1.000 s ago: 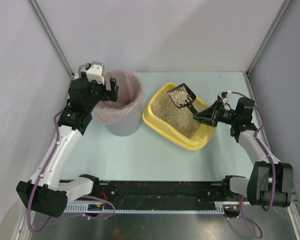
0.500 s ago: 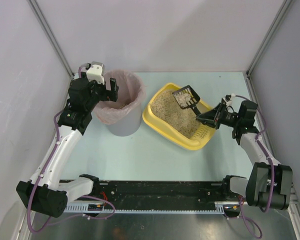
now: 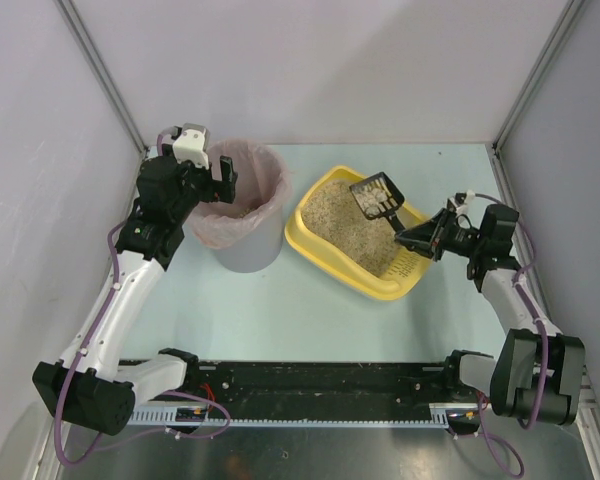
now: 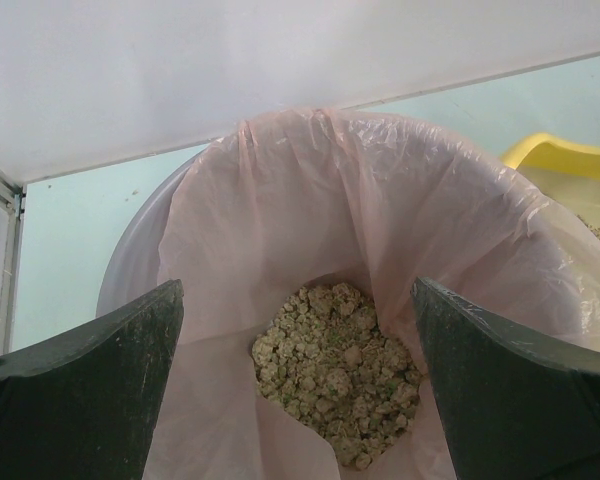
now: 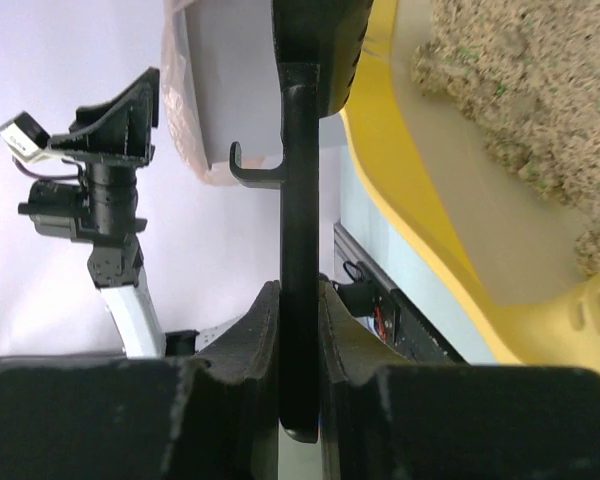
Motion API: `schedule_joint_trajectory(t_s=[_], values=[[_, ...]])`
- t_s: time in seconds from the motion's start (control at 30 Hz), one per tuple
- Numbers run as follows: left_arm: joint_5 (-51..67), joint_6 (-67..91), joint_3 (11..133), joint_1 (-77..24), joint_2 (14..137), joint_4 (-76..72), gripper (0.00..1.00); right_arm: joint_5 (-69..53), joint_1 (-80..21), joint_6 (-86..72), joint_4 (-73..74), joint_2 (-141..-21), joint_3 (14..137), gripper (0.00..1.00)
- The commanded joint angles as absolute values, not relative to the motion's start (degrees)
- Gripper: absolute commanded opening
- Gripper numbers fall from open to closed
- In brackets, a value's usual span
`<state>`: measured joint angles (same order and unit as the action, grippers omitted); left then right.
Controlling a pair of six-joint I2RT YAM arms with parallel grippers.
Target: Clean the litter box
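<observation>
The yellow litter box (image 3: 302, 236) lies right of centre, with beige litter (image 3: 342, 222) in it. My right gripper (image 3: 422, 239) is shut on the handle of a black slotted scoop (image 3: 374, 195). The scoop's head hangs over the far part of the box, with a heap of pale clumps on it. In the right wrist view the handle (image 5: 298, 200) stands upright between the shut pads (image 5: 254, 330), beside the yellow wall (image 5: 410, 200). My left gripper (image 3: 220, 180) hovers open over the rim of the grey bin (image 3: 245, 250). Its fingers (image 4: 130, 340) stand wide over the pale clumps (image 4: 335, 370).
The bin has a pink bag liner (image 4: 280, 200) and stands left of the litter box, a small gap between them. A corner of the box (image 4: 560, 155) shows past the bin. Walls close the table on the left, back and right. The black rail (image 3: 320, 385) runs along the near edge.
The scoop held a pale heap of litter one second ago and still holds it now. My right gripper and the scoop have shifted slightly right. The left arm has not moved.
</observation>
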<state>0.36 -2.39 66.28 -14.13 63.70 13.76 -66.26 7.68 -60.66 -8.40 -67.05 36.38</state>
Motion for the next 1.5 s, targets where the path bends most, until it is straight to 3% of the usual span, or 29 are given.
schedule_joint_trajectory(t_s=[0.0,0.07,0.17,0.3,0.43,0.53,0.67,0.8,0.9,1.03,1.17,1.27,1.4,1.47], values=[[0.79,-2.37,65.65,-14.59,62.49,11.07,1.0,-66.09,7.93,-58.62,-9.49,-64.42,36.39,0.0],[0.7,-2.29,65.65,-14.59,62.49,10.99,1.0,-67.66,6.24,-59.32,-9.85,-65.3,36.39,0.0],[1.23,-2.02,65.65,-14.59,62.32,10.9,1.0,-67.24,12.1,-57.75,-6.78,-65.3,36.12,0.0],[0.97,-2.11,65.65,-14.59,62.4,10.9,1.0,-67.41,5.99,-60.11,-10.37,-64.68,35.51,0.0],[1.58,-1.67,65.65,-14.59,62.31,10.81,1.0,-67.24,11.68,-59.4,-9.65,-65.22,34.9,0.0],[1.49,-1.84,65.57,-14.68,62.31,10.81,1.0,-68.28,7.13,-63.53,-14.66,-65.38,34.01,0.0],[2.02,-1.5,65.57,-14.68,62.31,10.72,1.0,-67.86,11.24,-61.62,-11.61,-65.39,33.84,0.0],[1.76,-1.58,65.57,-14.68,62.49,10.81,1.0,-68.38,6.42,-63.63,-14.41,-65.83,33.75,0.0],[2.2,-1.49,65.57,-14.68,62.32,10.72,0.99,-67.42,11.06,-61.0,-10.65,-65.66,33.4,0.0],[1.5,-1.67,65.57,-14.68,62.31,10.64,0.99,-68.11,6.07,-63.54,-14.32,-65.83,33.4,0.0],[1.67,-1.58,65.48,-14.68,62.14,10.72,1.0,-67.24,11.77,-61.34,-11.77,-65.66,32.52,0.0],[0.7,-2.11,65.39,-14.68,62.31,10.72,1.0,-68.02,7.13,-64.15,-15.73,-65.21,32.61,0.0],[1.14,-1.93,65.48,-14.68,62.31,10.63,1.0,-68.56,12.63,-62.5,-12.49,-65.39,32.61,0.0],[1.14,-1.93,65.39,-14.68,62.49,10.63,1.0,-67.85,10.04,-63.1,-13.79,-64.25,32.61,0.0]])
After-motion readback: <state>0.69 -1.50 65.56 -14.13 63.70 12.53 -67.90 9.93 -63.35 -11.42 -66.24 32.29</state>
